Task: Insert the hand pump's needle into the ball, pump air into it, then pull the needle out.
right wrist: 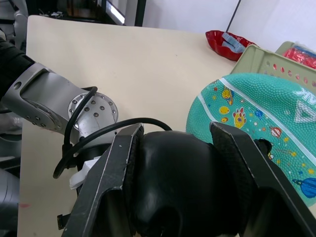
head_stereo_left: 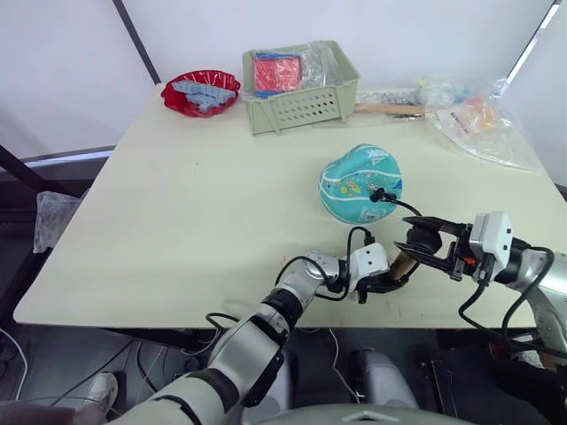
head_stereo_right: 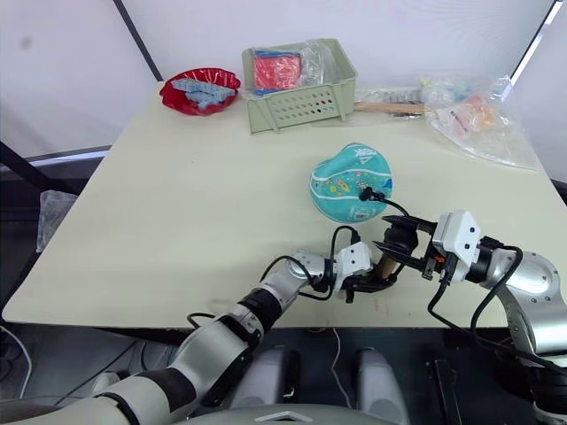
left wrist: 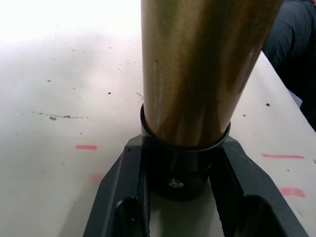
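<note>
The left gripper (head_stereo_left: 387, 282) clamps the black end cap of the hand pump (head_stereo_left: 403, 262); the right gripper (head_stereo_left: 423, 244) clenches its T-handle. The thin hose (head_stereo_left: 400, 204) runs toward eleven o'clock to the needle (head_stereo_left: 377, 195), seated in the partly deflated teal ball (head_stereo_left: 354, 184) on the table (head_stereo_left: 177, 212).

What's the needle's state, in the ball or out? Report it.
In, apparently. The hose's black end fitting sits flush on the ball, so no pin is visible; how deep it goes cannot be told.

A cream table (head_stereo_left: 177, 221) carries ball (head_stereo_left: 359, 181), basket (head_stereo_left: 301, 102), red bowl (head_stereo_left: 201, 93).
</note>
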Robot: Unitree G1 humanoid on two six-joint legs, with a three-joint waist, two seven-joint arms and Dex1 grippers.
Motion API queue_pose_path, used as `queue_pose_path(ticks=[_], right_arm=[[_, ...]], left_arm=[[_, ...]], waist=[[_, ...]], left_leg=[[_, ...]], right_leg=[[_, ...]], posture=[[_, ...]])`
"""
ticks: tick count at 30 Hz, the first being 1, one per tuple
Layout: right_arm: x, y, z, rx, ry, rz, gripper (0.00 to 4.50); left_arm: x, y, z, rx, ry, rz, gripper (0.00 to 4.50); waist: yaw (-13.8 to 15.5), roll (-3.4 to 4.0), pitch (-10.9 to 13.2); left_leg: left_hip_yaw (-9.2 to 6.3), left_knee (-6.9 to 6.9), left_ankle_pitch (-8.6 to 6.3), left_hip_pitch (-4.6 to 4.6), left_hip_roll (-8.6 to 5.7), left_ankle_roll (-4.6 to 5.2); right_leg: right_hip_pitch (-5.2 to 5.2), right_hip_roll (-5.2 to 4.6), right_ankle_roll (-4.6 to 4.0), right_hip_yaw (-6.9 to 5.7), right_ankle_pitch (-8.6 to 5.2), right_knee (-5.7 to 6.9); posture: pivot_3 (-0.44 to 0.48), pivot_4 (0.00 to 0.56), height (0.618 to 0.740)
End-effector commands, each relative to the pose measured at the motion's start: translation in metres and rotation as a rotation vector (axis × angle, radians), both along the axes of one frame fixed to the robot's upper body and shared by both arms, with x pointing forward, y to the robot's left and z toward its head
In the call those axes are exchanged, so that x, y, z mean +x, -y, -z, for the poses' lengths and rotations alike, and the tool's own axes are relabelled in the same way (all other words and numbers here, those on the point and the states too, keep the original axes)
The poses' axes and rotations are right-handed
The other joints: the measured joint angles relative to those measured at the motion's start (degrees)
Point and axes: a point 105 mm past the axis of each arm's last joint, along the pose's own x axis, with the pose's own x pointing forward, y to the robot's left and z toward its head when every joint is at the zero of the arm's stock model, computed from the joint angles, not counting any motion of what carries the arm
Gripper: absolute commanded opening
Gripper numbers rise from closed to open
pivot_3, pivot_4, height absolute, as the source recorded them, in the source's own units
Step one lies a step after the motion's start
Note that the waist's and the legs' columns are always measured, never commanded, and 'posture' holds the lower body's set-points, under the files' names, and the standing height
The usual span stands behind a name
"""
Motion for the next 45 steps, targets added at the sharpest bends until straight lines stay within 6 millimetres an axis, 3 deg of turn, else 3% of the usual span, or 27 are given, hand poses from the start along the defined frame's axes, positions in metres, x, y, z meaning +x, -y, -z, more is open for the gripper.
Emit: queue_pose_path(ticks=[1, 10, 17, 23, 36, 45], right_arm=[[-0.009, -0.002, -0.017, 0.029, 0.014, -0.037, 1.68], [-0.015, -0.003, -0.026, 0.138, -0.140, -0.015, 1.68], [-0.014, 0.000, -0.030, 0.099, -0.080, -0.010, 1.68], [-0.009, 0.009, -0.067, 0.172, 0.016, -0.009, 1.68], [-0.021, 0.030, -0.140, 0.284, 0.076, -0.034, 1.68], [-0.021, 0.036, -0.158, 0.289, 0.073, -0.034, 1.68]], left_arm=[[0.004, 0.002, -0.002, -0.014, 0.013, -0.030, 1.15], [0.002, 0.002, 0.005, 0.001, 0.000, -0.039, 1.15], [0.003, 0.002, 0.006, 0.001, -0.009, -0.049, 1.15], [0.002, -0.001, 0.010, 0.015, -0.022, -0.049, 1.15], [0.000, -0.005, 0.016, 0.043, -0.025, -0.034, 1.15], [-0.007, -0.010, 0.024, 0.047, -0.078, -0.015, 1.15]], waist=[[-0.03, 0.00, 0.00], [-0.02, 0.00, 0.00], [-0.01, 0.00, 0.00], [-0.08, 0.00, 0.00], [-0.10, 0.00, 0.00], [-0.09, 0.00, 0.00]], left_leg=[[0.00, 0.00, 0.00, 0.00, 0.00, 0.00], [-0.07, 0.00, 0.00, -0.01, 0.00, 0.00], [-0.08, 0.00, 0.00, 0.00, 0.00, 0.00], [-0.10, 0.01, 0.00, 0.01, -0.01, 0.00], [-0.15, 0.00, 0.00, -0.02, 0.00, 0.00], [-0.16, 0.00, 0.00, -0.04, 0.00, 0.00]], right_leg=[[0.00, 0.00, 0.00, 0.00, 0.00, 0.00], [0.02, -0.01, -0.04, -0.04, -0.02, 0.00], [0.05, -0.01, -0.01, -0.06, 0.00, -0.01], [0.05, -0.01, 0.00, -0.07, 0.00, -0.01], [0.05, -0.01, -0.01, -0.10, 0.00, -0.01], [0.04, -0.02, -0.02, -0.11, 0.00, -0.01]], posture=[[0.000, 0.150, 0.735], [0.000, 0.150, 0.735], [0.000, 0.150, 0.735], [0.000, 0.150, 0.735], [0.000, 0.150, 0.735], [0.000, 0.150, 0.735]])
